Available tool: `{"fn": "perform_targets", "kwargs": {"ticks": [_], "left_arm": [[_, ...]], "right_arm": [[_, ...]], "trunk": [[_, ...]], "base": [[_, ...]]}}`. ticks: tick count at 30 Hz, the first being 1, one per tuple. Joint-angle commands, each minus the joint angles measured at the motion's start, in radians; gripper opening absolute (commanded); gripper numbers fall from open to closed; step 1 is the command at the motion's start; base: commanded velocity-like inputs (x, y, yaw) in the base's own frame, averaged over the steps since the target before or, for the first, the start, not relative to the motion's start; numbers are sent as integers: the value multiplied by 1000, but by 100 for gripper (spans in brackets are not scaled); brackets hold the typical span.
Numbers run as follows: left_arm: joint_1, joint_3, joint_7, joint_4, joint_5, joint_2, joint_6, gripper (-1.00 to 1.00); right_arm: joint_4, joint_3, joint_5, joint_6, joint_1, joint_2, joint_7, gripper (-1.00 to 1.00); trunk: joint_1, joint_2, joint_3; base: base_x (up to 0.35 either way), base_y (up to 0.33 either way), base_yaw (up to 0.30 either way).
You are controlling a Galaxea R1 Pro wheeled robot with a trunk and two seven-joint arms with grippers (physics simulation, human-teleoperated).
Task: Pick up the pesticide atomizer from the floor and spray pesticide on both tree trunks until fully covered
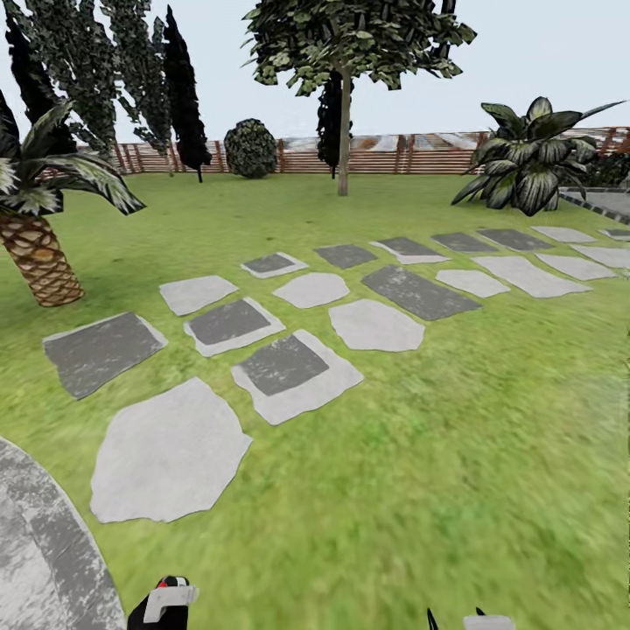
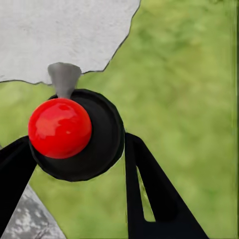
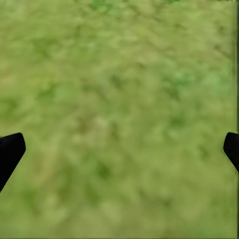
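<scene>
My head camera looks forward and down across the lawn (image 1: 455, 455) toward the far fence (image 1: 367, 156). Both wrist cameras face straight down, close above that same grass; my left also shares the nearest stepping stone (image 1: 166, 455).

I saw bright, even daylight under a pale sky (image 1: 542, 52). The palm (image 1: 39, 254) threw a soft dark patch on the grass (image 1: 490, 420) beside it. The near grass looked smeared and blurry, while the far fence (image 1: 385, 153) stayed fairly sharp. In my left wrist view the red top (image 2: 59, 128) had pale orange-pink shiny spots. In my right wrist view the grass was all fuzzy.
</scene>
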Motion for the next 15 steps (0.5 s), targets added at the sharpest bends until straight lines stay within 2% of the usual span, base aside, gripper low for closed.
{"fn": "perform_targets", "kwargs": {"ticks": [1,15], "left_arm": [[0,1,1,0,0,0,-3,-100],[0,1,1,2,0,-1,-4,-100]], "right_arm": [[1,0,0,-3,-1,0,0,100],[2,2,2,-3,-1,3,0,100]], "trunk": [[0,0,-1],[0,0,-1]], "base": [[339,0,-119],[339,0,-12]]}}
